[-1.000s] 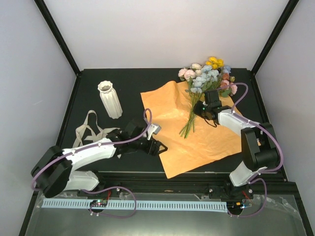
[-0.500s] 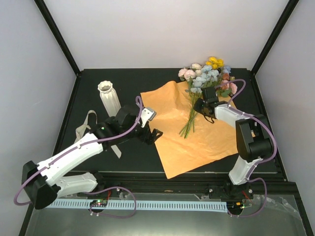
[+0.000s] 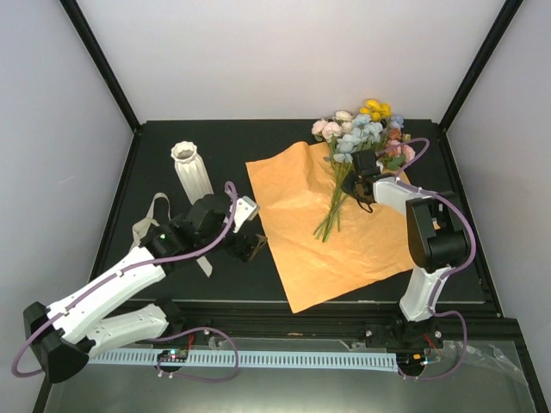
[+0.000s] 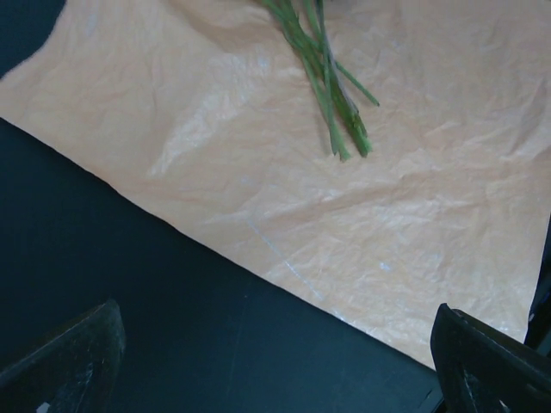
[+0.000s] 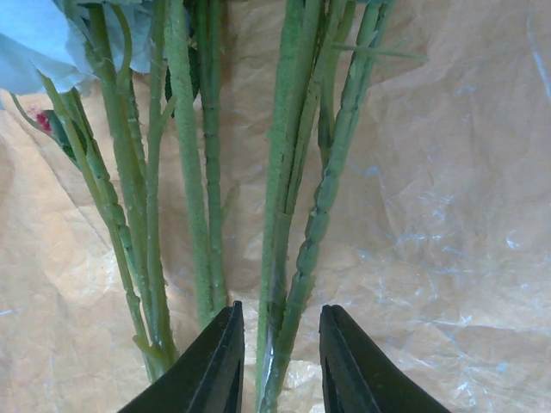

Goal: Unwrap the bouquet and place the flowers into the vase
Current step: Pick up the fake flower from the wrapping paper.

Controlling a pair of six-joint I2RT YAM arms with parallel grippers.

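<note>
The right claw (image 5: pixel 280 331) straddles a few stems of the flowers (image 5: pixel 185 172), nearly closed; whether it pinches them I cannot tell. Best gather every stem between its fingers before lifting off the paper (image 5: pixel 448 215) beneath. The left claw (image 4: pixel 275 344) gapes empty, with the vase (image 3: pixel 192 175) beyond it, leftward.

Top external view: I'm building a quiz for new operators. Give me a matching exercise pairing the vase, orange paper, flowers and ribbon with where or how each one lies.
Things:
1. vase
2. orange paper
3. flowers
4. ribbon

States:
A. spread open flat, centre
B. lying loose, nearer than the vase
C. standing upright, far left
D. lying on the paper, blooms far right

Pairs: 1-C, 2-A, 3-D, 4-B
</note>
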